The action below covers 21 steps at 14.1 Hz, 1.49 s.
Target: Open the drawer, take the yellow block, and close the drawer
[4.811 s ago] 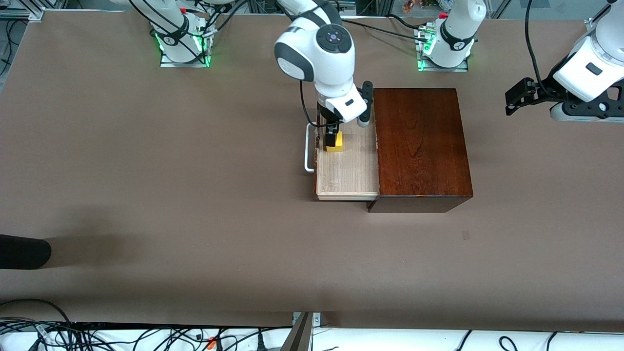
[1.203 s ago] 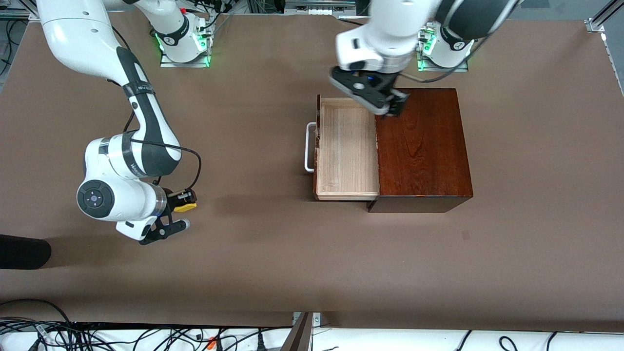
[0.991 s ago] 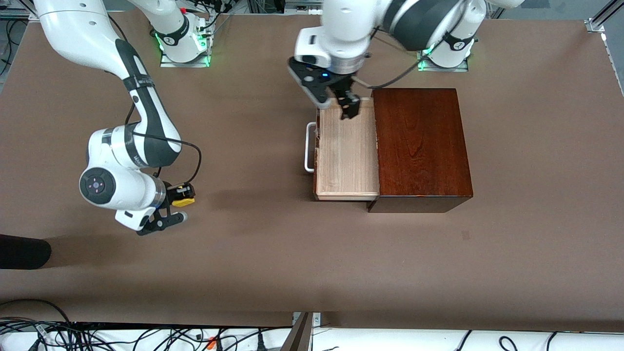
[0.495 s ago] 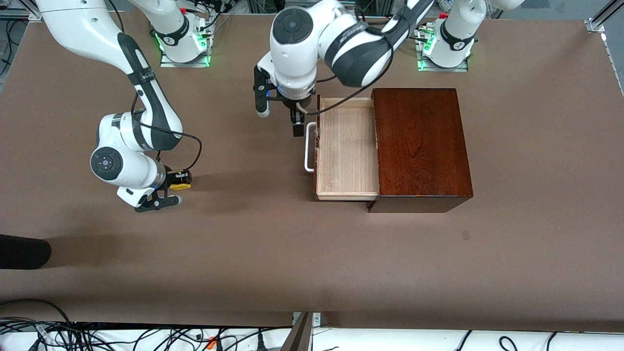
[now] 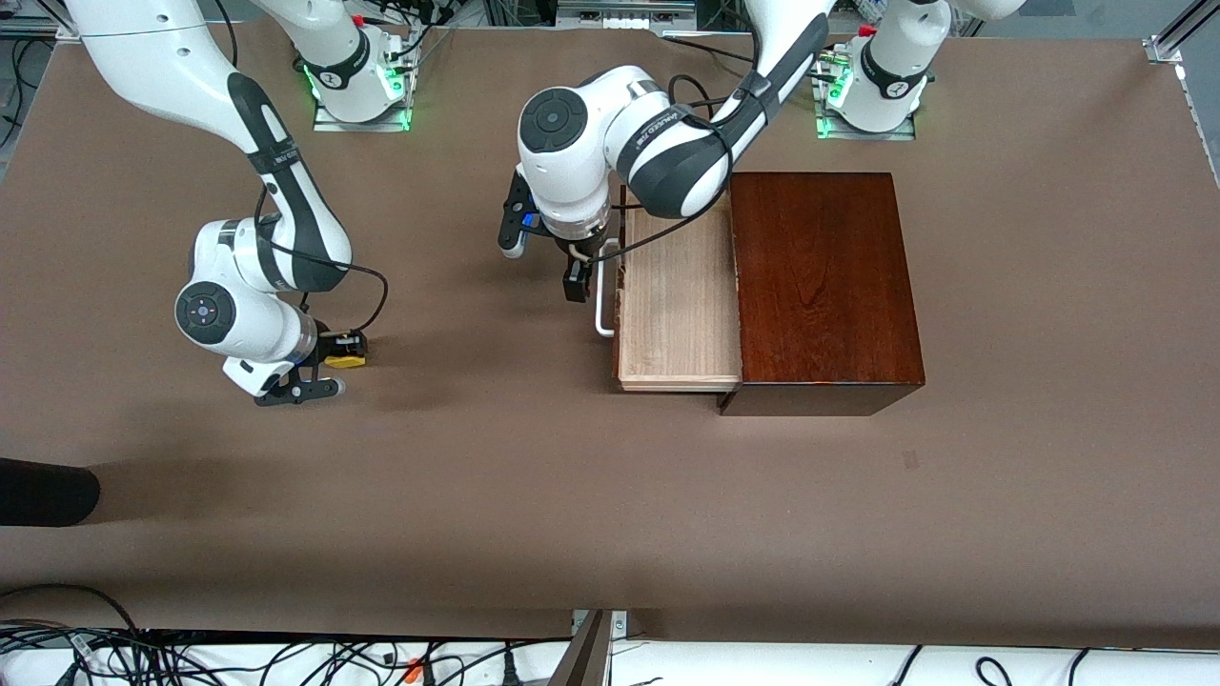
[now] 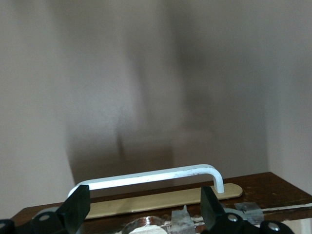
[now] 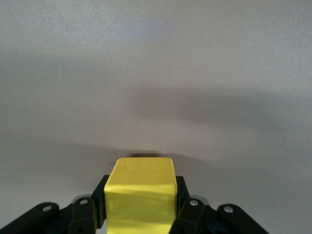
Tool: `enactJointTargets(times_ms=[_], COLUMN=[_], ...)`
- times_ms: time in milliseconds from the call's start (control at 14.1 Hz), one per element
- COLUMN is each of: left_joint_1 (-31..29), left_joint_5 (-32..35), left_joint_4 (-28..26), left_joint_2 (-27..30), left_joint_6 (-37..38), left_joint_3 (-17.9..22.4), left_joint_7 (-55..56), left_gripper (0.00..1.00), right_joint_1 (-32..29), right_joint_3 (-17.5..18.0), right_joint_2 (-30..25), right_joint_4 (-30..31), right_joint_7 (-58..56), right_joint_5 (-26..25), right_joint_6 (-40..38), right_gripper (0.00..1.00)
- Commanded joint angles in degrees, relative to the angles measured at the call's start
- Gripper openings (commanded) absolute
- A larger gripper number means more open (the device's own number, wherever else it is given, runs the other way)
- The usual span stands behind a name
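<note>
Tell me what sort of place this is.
Probably a robotics lab bench rather than a home. Two white arms are bolted to a brown table, loose cables run along its edge, and the only props are a wooden box and a yellow block.

Right arm bent low, right pincer (image 5: 335,360) clamped on the yellow block (image 5: 344,360) just above the surface, left arm reaching across, left pincer (image 5: 576,278) spread wide, pointing down

Bright yellow block (image 5: 345,360), pale wood drawer (image 5: 679,314), white handle (image 5: 601,310), glossy mahogany box (image 5: 822,276), brown table (image 5: 477,495)
</note>
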State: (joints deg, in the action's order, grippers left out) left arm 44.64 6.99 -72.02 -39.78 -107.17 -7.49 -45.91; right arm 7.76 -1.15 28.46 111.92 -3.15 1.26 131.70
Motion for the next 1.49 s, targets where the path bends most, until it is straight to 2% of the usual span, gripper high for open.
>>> enactJointTargets(times_ms=[0, 142, 354, 425, 495, 566, 708, 1061, 1203, 1415], left_joint_1=[0.8, 0.9, 0.7, 0.7, 0.4, 0.3, 0.3, 1.0, 1.0, 0.8], left_joint_5=[2.5, 3.5, 3.8, 4.4, 4.6, 4.7, 4.6, 6.5, 6.6, 6.6], left_joint_4=[-2.2, -2.5, -2.6, -2.6, -2.6, -2.5, -2.3, -2.4, -2.4, -2.5], left_joint_2=[0.4, 0.3, 0.1, -0.1, -0.2, -0.3, -0.1, -0.7, -0.9, -0.9], left_joint_6=[0.6, 0.6, 0.6, 0.5, 0.5, 0.5, 0.5, -0.1, -0.1, 0.4], left_joint_3=[1.2, 1.2, 1.2, 1.3, 1.4, 1.6, 2.5, 2.5, 2.5, 2.5], left_joint_7=[0.3, 1.9, 3.7, 4.5, 5.5, 6.4, 6.8, 7.3, 7.6, 7.8], left_gripper=[1.00, 1.00, 1.00, 1.00, 1.00, 1.00, 1.00, 1.00, 1.00, 1.00], right_joint_1=[-0.9, -1.3, -2.3, -2.2, -2.3, -2.5, -2.4, -2.7, -2.7, -2.8], right_joint_3=[0.5, 0.4, 0.4, 0.4, 0.4, 0.4, 0.4, -0.1, -0.4, -0.5], right_joint_2=[-0.1, 0.0, 0.4, 0.5, 0.5, 0.5, -0.2, -1.4, -3.5, -9.8], right_joint_4=[0.9, 0.4, -0.1, -0.1, -0.1, -0.2, -1.0, -10.1, -12.0, -12.1], right_joint_7=[0.6, 0.3, 0.0, 0.1, -0.4, -1.0, -0.3, -4.7, -4.7, -2.4], right_joint_5=[0.1, 0.1, -0.1, 0.0, 0.0, -0.1, -0.1, -0.9, -0.2, -0.1], right_joint_6=[0.8, 0.6, 0.2, 0.2, 0.2, 0.3, 0.2, -0.9, -6.0, -12.2], right_gripper=[0.12, 0.32, 0.33, 0.45, 0.89, 1.00, 1.00, 1.00, 1.00, 1.00])
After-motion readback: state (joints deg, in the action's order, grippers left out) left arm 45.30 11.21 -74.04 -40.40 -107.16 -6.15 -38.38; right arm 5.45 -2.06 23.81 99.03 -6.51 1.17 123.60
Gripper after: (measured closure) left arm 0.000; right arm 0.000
